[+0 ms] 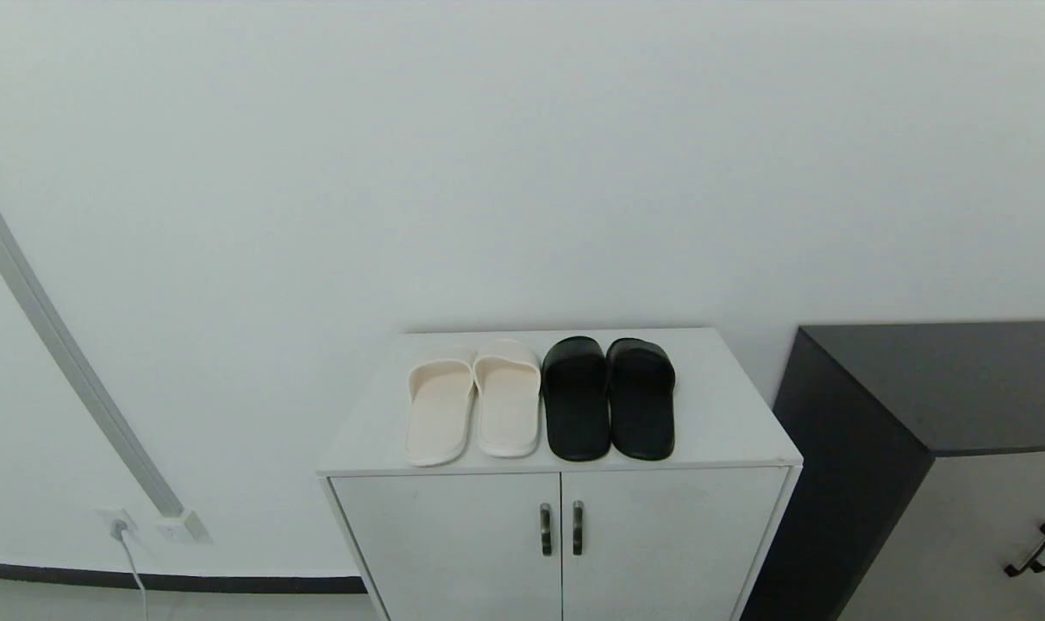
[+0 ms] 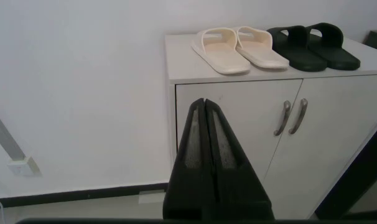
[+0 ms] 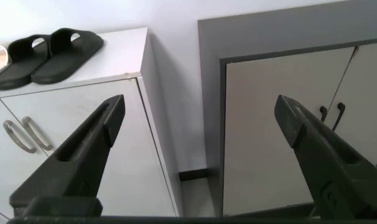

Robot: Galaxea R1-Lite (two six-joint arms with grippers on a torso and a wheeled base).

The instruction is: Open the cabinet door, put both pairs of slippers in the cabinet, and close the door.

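Plainly, with the cabinet (image 1: 660, 535) shut at 6 o'clock and the white slippers (image 1: 473, 405) and black slippers (image 1: 609, 398) atop it, the wide-open right claw (image 3: 199, 106) looked best suited to the right handle (image 1: 578, 527), pulling it out in an arc, while the left claw (image 2: 205, 106) sat closed, empty.

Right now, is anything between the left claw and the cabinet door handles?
No. In the left wrist view the shut left claw faces the white cabinet's left door, and only bare door front lies across to the handles.
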